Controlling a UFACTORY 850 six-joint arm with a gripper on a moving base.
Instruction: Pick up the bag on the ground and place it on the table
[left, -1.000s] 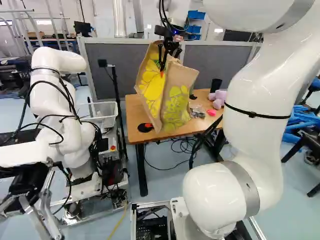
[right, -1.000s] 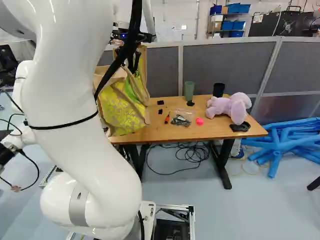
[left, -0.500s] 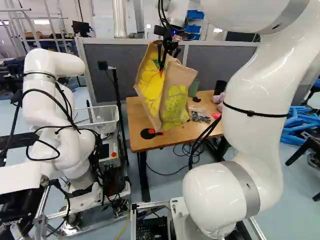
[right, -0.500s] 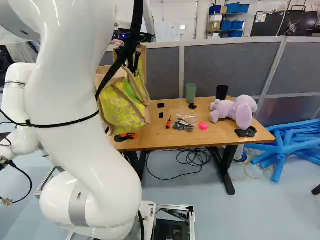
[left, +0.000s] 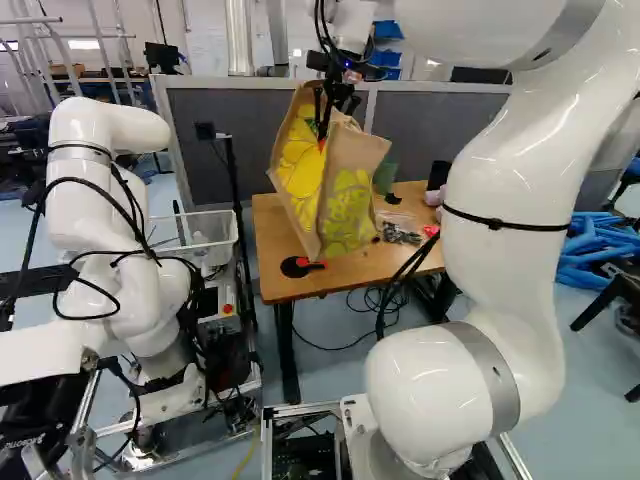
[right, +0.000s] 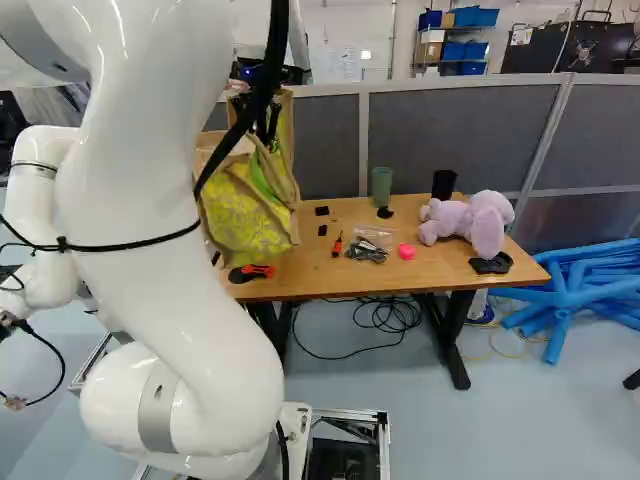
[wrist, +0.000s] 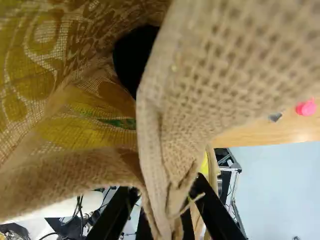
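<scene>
Bag of coarse brown cloth, printed yellow and green, hangs from the tool at the left end of the table in both base views; whether its bottom touches the wood cannot be told. In the wrist view the tool is closed on a fold of the bag's rim, cloth pinched between both fingers. Beyond the fold the mouth gapes; a dark shape shows there, but the contents cannot be made out.

A clear plastic pouch on the table has small dark parts in it, just beside a pink piece. Behind stand a green cup and a black cup, both upright, insides hidden. A white basket near the other robot holds something pale.
</scene>
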